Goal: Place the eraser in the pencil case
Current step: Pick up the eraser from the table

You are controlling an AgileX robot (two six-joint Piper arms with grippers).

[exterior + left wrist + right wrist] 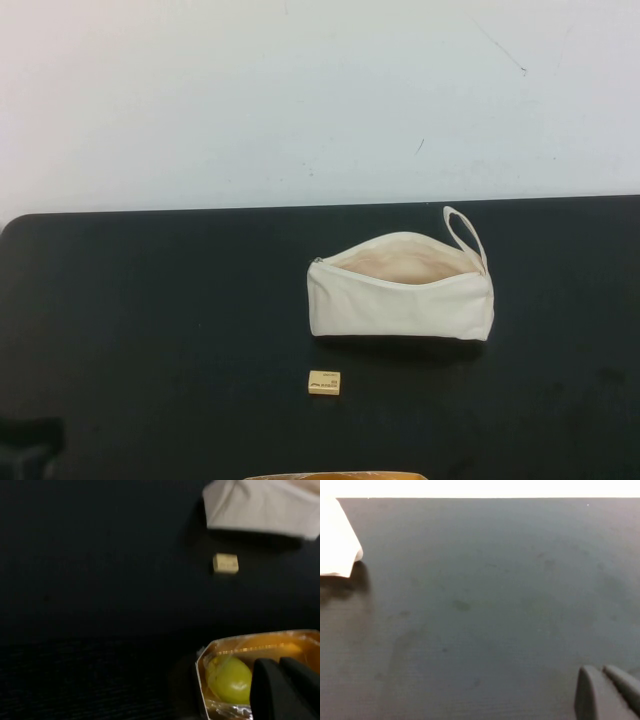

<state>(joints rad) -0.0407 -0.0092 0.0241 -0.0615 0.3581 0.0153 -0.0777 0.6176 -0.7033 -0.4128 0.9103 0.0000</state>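
Eraser (324, 382) lies free near the counter's near edge, just in front of the pencil case (400, 300), whose mouth gapes ready to receive. Left gripper (285, 687) and right gripper (607, 692) above the table, fingers pressed together, holding nothing.

- black table (150, 320), matte, fills most of the high view
- white wall (300, 90) behind its far edge
- clear orange-tinted container (240, 647) at near table edge, yellow-green round fruit (231, 679) inside
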